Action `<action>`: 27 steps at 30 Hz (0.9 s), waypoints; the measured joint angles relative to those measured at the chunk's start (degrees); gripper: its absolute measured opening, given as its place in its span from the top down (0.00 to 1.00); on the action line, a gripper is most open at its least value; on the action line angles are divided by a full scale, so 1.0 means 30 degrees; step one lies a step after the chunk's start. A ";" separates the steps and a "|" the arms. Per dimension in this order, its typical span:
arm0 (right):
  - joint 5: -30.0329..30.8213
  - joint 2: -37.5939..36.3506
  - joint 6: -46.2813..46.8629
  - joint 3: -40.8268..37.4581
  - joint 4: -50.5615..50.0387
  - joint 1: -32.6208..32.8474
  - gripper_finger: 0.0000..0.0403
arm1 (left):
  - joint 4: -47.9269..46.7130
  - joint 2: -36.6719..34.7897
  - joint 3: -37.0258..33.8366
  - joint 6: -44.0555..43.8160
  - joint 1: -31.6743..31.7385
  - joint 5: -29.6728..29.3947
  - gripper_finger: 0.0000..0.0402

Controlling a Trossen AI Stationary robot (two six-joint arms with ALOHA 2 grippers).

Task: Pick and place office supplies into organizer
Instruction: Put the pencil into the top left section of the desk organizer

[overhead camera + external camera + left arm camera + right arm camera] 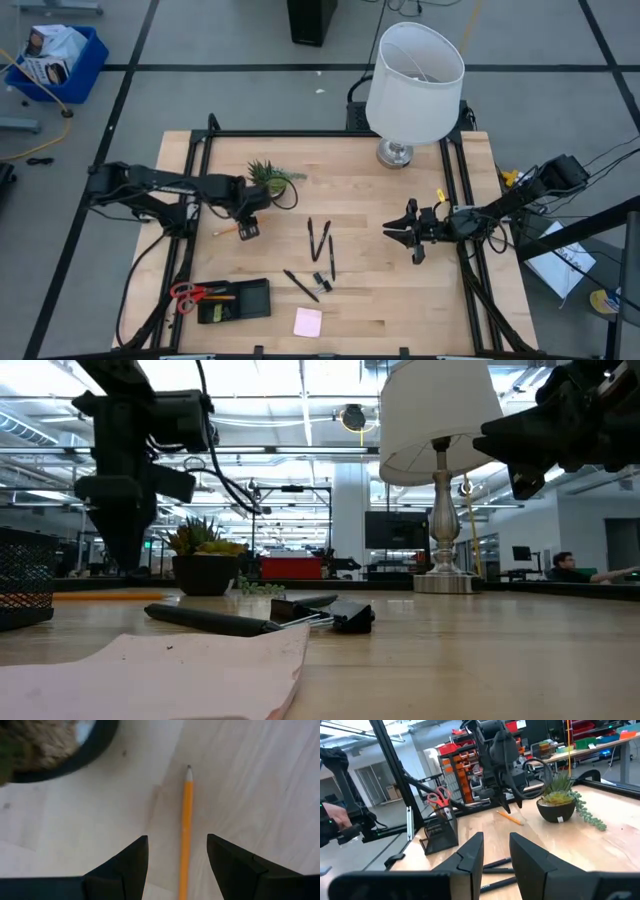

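An orange pencil (186, 820) lies flat on the table, its tip toward the potted plant. My left gripper (177, 852) is open just above it, one finger on each side, without touching it. In the high view that gripper (248, 229) hovers beside the plant, with the pencil (224, 231) sticking out toward the left edge. The black organizer (240, 300) sits near the near edge, and red-handled scissors (188, 293) stand in its left end. Black pens (318, 240) and small black clips (321, 280) lie mid-table, and the pink pad (308, 321) lies near the near edge. My right gripper (404, 233) waits open at the right.
The potted plant (270, 178) stands close behind my left gripper. A white-shaded lamp (412, 80) stands at the far edge. One more pen (300, 285) lies near the clips. Bare wood stretches between the pencil and the organizer. Black frame rails run along both table sides.
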 joint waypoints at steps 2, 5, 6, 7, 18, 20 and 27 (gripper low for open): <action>-0.0001 -0.0007 0.0103 0.0000 0.0106 0.0000 0.78 | -0.0214 0.0321 0.0000 0.0261 0.0262 0.0535 0.49; 0.0000 -0.0007 0.0150 0.0000 0.0063 0.0000 0.78 | -0.0354 0.0693 0.0000 0.0523 0.0529 0.0781 0.49; -0.0003 -0.0007 0.0150 0.0000 0.0058 0.0000 0.78 | -0.0423 0.0869 0.0000 0.0688 0.0589 0.0595 0.49; 0.0005 -0.0007 0.0150 0.0000 0.0061 0.0000 0.78 | -0.0416 0.1071 0.0000 0.0757 0.0632 0.0553 0.49; 0.0000 -0.0007 0.0154 0.0000 0.0118 0.0000 0.78 | 0.0190 0.2183 -0.0015 0.1659 0.0973 0.0873 0.49; 0.0005 -0.0007 0.0158 0.0000 0.0049 0.0000 0.78 | 0.0183 0.2189 -0.0015 0.1759 0.1194 0.0886 0.49; 0.0005 -0.0007 0.0230 0.0000 0.0021 0.0000 0.78 | 0.0277 0.2185 -0.0015 0.1851 0.2192 0.1566 0.48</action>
